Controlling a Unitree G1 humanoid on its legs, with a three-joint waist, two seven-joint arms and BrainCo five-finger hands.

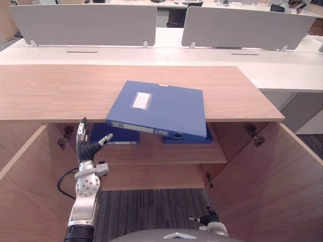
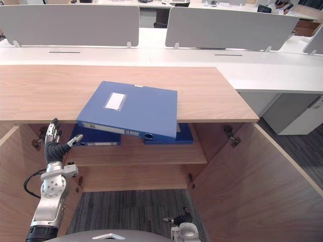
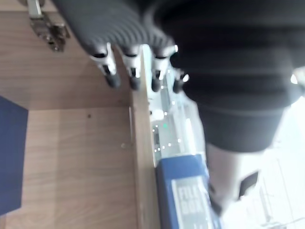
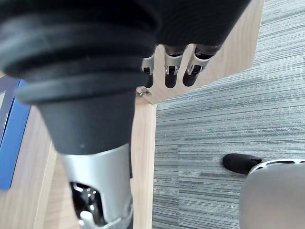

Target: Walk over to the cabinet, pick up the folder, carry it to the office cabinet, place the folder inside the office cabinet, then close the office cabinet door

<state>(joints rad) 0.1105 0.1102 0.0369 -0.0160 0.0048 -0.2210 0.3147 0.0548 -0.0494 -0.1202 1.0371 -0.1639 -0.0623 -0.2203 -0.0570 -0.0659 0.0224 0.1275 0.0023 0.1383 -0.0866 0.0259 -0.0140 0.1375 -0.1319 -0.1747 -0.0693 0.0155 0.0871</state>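
Folder (image 1: 156,108) not yet grabbed, lying on cabinet top (image 1: 60,91) overhanging its edge, just up-right of left hand (image 1: 85,148), spread wide, empty; right hand (image 1: 208,219) low, relaxed, empty; carry, placing, closing doors (image 1: 282,176) left.

Doors (image 1: 282,171) open, shelf (image 1: 166,154) front free; overhanging folder (image 1: 159,108) and two shelved folders (image 1: 115,137) block its back

an office. just past the fingers (image 1: 82,132) of the left hand (image 1: 87,149) stands a wooden cabinet (image 1: 60,91) with open doors, blue folders (image 1: 159,108) on top and inside. well beyond them run white desks (image 1: 282,73) with grey divider screens (image 1: 86,22). below the fingers, grey carpet (image 1: 151,206) covers the floor.
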